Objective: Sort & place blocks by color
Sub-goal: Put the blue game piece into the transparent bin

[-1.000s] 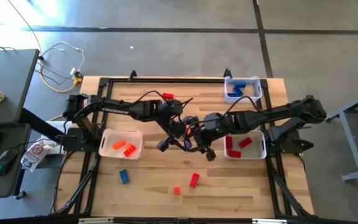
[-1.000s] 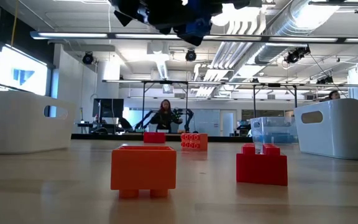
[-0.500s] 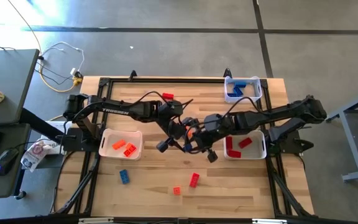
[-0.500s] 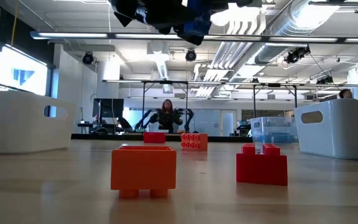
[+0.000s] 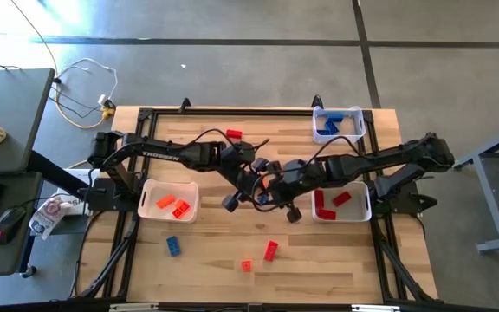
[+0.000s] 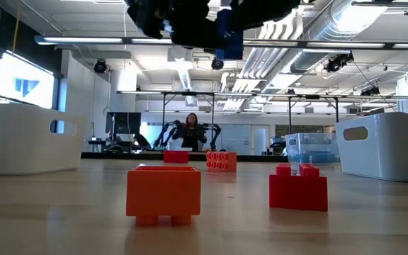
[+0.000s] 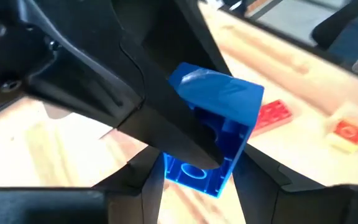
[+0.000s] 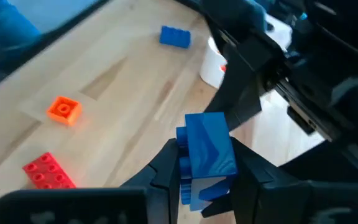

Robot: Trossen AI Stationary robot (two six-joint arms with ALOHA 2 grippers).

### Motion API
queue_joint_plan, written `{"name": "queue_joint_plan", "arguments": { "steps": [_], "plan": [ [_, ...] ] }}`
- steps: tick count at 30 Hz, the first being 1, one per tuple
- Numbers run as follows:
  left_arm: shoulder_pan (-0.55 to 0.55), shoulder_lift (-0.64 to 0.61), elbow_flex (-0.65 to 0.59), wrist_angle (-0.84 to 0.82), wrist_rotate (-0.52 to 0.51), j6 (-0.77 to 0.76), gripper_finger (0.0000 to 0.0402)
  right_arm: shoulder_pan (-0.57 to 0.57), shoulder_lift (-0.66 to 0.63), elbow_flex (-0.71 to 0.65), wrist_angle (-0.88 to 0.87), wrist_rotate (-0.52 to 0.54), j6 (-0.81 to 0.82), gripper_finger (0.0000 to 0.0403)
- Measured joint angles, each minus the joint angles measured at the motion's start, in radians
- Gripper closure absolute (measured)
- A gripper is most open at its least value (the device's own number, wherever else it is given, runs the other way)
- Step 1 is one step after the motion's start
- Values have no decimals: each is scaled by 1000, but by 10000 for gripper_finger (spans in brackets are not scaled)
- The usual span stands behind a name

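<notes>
Both tools meet above the middle of the worktop (image 5: 206, 260), and from overhead the tangle of dark arms hides what passes between them. The wrist views settle it: the right tool (image 8: 207, 177) is clamped on a blue block (image 8: 207, 158), and the left tool (image 7: 194, 168) has its fingers part open around that same block, held well off the wood. The low view cuts both tools off at its top edge. Open worktop lies below them, with a loose blue block (image 5: 172, 246), an orange block (image 5: 246, 265) and a red block (image 5: 271, 250) near the front edge.
</notes>
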Motion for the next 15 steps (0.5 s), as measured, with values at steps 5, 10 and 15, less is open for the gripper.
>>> {"name": "queue_joint_plan", "arguments": {
  "steps": [5, 10, 15],
  "plan": [
    [0, -3, 3, -31, -150, -2, 223, -7, 2, -1, -39, 79, 65, 329],
    [-1, -3, 6, -54, -443, -78, 186, -28, 2, -1, -114, 197, 133, 329],
    [9, -5, 7, -129, -601, -56, 183, -56, 4, -2, -228, 207, 207, 329]
  ]
}}
